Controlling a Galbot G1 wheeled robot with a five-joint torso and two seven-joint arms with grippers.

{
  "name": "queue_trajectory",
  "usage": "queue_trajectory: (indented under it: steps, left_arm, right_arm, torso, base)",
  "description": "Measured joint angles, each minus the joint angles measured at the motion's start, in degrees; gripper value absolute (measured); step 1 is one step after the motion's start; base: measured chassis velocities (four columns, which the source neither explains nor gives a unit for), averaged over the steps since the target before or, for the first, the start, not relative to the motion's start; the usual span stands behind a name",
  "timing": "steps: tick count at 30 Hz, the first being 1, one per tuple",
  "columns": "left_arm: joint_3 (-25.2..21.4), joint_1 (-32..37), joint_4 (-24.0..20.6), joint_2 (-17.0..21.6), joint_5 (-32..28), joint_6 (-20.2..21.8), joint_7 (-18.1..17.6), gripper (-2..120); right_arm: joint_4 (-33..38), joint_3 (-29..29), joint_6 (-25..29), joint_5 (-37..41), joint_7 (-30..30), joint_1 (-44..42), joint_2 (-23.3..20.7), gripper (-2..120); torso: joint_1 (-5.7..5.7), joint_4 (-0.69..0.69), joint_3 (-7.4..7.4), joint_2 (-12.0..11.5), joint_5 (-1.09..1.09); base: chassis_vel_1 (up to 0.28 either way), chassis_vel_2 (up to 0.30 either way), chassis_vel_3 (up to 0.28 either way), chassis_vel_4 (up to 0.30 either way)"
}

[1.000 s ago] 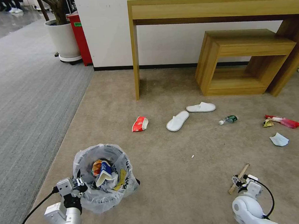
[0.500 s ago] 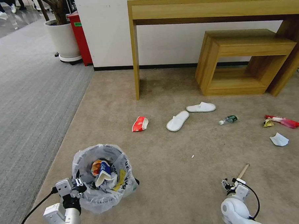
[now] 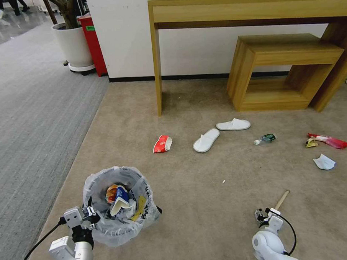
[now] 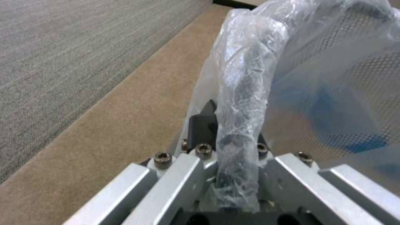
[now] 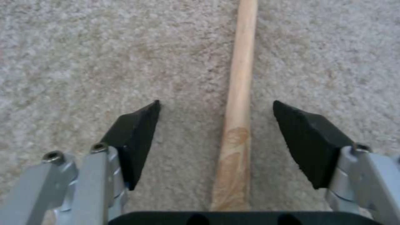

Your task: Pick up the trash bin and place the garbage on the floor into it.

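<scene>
The left pincer [image 3: 90,217] is clenched on the bag-covered rim of the trash bin [image 3: 119,205], which stands near the beige carpet's [image 3: 193,221] left edge. The right pincer [image 5: 217,125] is spread wide just above that carpet, its black fingers [image 5: 135,140] straddling the wooden stick [image 5: 239,93] without touching it.

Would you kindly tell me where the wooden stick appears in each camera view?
Head view: wooden stick lies on the floor, just beyond the right gripper.
Right wrist view: wooden stick runs between the open fingers.
Left wrist view: not in it.
Shared landmark: the right gripper.
</scene>
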Motion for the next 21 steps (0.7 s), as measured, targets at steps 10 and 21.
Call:
queue_trajectory:
  steps: [10,21]
  left_arm:
    - [0.5,-0.5,0.3,-0.3,0.0,-0.1,0.1,0]
    - [0.7,-0.4,0.3,-0.5,0.1,-0.5,0.3,0]
  right_arm:
    - [-1.4,0.3,1.4,-1.5,-0.8,-0.7,-0.2,40]
    - [-3.6,0.3,3.1,-3.4,-2.1,-0.8,0.2,5]
  torso:
    - [0.00,0.01,0.00,0.0,-0.01]
    - [0.00,-0.02,-0.01,0.0,-0.04]
  base:
    - [0.000,0.000,0.000,0.000]
    - [0.000,0.000,0.000,0.000]
